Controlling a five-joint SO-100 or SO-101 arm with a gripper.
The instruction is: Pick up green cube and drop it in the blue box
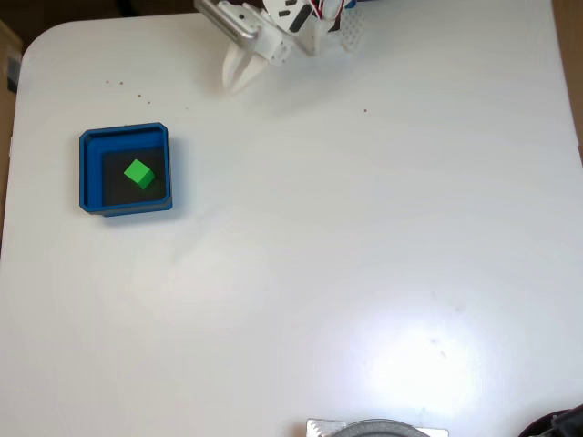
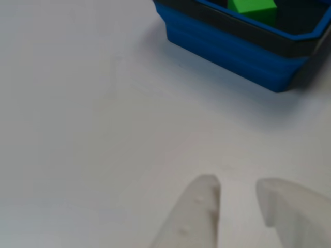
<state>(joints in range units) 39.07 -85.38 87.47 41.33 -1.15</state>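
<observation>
Green cube [image 1: 138, 174]: inside blue box [image 1: 89, 173], nine o'clock on bench [image 1: 346, 255]. Gripper [image 2: 237, 194]: twelve o'clock, jaws slightly apart, empty. Drop judged done; retreat clear, avoid box.

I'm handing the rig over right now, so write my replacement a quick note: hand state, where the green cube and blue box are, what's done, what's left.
Hand: white, two-fingered, nearly shut and empty, over bare white table near the far edge in the fixed view, away from the box.
Small bright green cube: lying on the dark floor inside the shallow square blue box, at the table's left in the fixed view.
Done: cube is in the box.
Left: nothing apparent; perhaps park the arm.
</observation>
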